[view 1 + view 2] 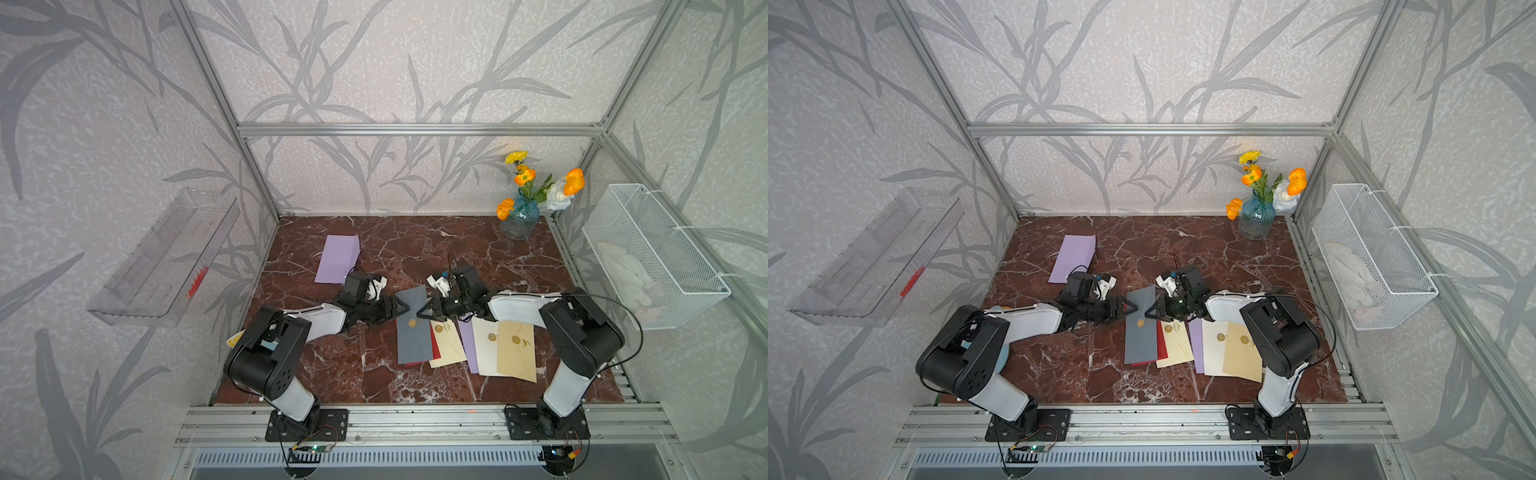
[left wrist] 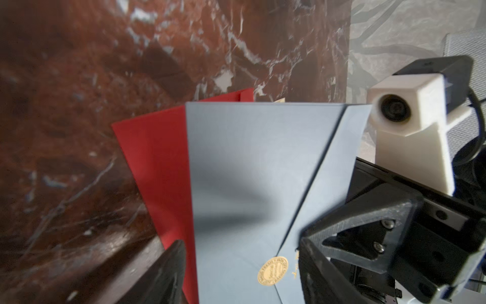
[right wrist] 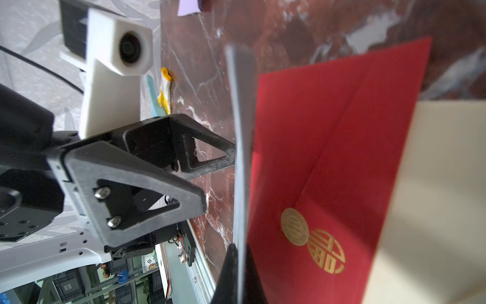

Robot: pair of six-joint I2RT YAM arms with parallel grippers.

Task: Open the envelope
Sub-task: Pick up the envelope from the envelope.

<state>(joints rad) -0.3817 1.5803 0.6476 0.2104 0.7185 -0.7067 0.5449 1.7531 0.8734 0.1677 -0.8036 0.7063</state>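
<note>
A grey-blue envelope (image 1: 411,336) (image 1: 1140,338) with a round gold seal (image 2: 272,270) lies at mid-table on top of a red envelope (image 3: 328,158). My right gripper (image 1: 419,312) (image 3: 239,247) is shut on its right edge, on the flap side beside the seal. That side is raised, so the right wrist view shows the envelope (image 3: 240,131) edge-on. My left gripper (image 1: 403,308) (image 2: 240,239) is open at the opposite edge, with both fingers over the front of the sheet (image 2: 249,171), not touching it. The flap lies shut under the seal.
Red (image 1: 435,347), cream (image 1: 451,345), lavender (image 1: 468,349), white (image 1: 486,351) and tan (image 1: 517,353) envelopes fan out to the right. A lavender envelope (image 1: 337,259) lies at the back left. A flower vase (image 1: 519,222) stands back right. A wire basket (image 1: 652,257) and a clear tray (image 1: 162,257) hang on the side walls.
</note>
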